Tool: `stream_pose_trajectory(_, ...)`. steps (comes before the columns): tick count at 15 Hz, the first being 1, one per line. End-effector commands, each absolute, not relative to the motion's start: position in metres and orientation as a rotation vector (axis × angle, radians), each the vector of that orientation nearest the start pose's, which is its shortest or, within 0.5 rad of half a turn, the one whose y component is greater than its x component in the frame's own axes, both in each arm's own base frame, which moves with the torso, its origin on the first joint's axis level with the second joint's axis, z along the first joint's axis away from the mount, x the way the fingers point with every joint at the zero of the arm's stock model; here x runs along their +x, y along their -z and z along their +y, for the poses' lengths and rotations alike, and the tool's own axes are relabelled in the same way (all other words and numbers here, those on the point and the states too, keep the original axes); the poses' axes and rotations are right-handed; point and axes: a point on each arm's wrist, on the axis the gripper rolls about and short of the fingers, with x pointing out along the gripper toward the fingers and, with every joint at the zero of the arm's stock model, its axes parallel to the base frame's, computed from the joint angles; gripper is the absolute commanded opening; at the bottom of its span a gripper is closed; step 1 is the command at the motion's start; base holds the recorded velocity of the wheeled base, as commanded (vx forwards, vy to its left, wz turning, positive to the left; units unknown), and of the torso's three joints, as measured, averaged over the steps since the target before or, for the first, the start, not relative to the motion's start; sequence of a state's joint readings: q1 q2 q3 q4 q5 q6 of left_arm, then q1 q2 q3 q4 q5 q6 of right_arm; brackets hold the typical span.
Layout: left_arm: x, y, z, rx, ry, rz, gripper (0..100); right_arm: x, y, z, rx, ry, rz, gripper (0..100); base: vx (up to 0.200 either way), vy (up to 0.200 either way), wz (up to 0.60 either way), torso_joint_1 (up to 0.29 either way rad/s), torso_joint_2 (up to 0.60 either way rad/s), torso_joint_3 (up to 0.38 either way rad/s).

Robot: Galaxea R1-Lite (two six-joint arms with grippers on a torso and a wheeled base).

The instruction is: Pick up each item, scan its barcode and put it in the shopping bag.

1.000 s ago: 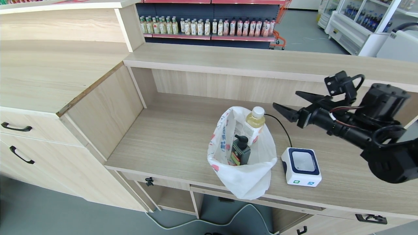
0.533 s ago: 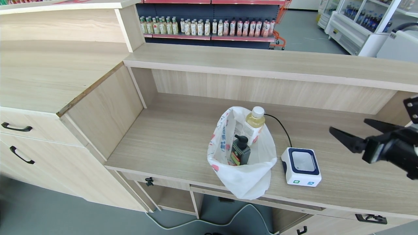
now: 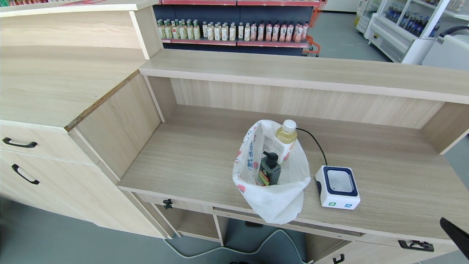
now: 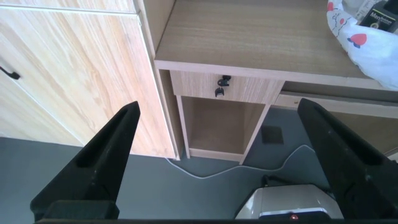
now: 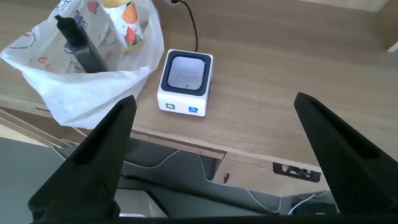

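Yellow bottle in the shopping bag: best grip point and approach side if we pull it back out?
Likely the neck just under the white cap, coming from above. The yellow bottle stands upright with only its top clear of the shopping bag; the bag wraps its body and the pump bottle stands close in front.

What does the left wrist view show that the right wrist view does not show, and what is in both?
Left wrist view: the open compartment under the counter, and a cabinet front with a black handle. Right wrist view: the scanner with its black cable, and a drawer handle below the counter edge. Both: the shopping bag and the wooden counter.
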State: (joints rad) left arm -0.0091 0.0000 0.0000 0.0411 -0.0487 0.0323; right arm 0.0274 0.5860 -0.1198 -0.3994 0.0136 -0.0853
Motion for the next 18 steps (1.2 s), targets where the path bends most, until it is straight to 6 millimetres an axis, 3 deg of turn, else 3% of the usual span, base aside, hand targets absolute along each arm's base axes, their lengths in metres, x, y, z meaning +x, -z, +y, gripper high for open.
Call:
stream_pose_trajectory(1, -0.023, -0.071, -0.001, 0.031, 0.059, 0.042, 100, 0.005, -0.113, 0.001, -0.079, -0.032, -0.04, 100, 0.0, 0.0, 0.0, 0.0, 0.0, 0.0)
stream_pose_trajectory(6, -0.023, -0.071, -0.001, 0.031, 0.059, 0.042, 100, -0.018, -0.086, 0.003, -0.085, -0.1, -0.032, 100, 0.0, 0.0, 0.0, 0.0, 0.0, 0.0)
stream_pose_trajectory(13, -0.023, -0.071, -0.001, 0.031, 0.059, 0.042, 100, -0.023, -0.084, 0.003, -0.065, -0.116, -0.083, 100, 0.0, 0.0, 0.0, 0.0, 0.0, 0.0)
stream_pose_trajectory(18, -0.023, -0.071, -0.001, 0.031, 0.059, 0.042, 100, -0.023, -0.084, 0.003, 0.07, -0.117, -0.078, 100, 0.0, 0.0, 0.0, 0.0, 0.0, 0.0)
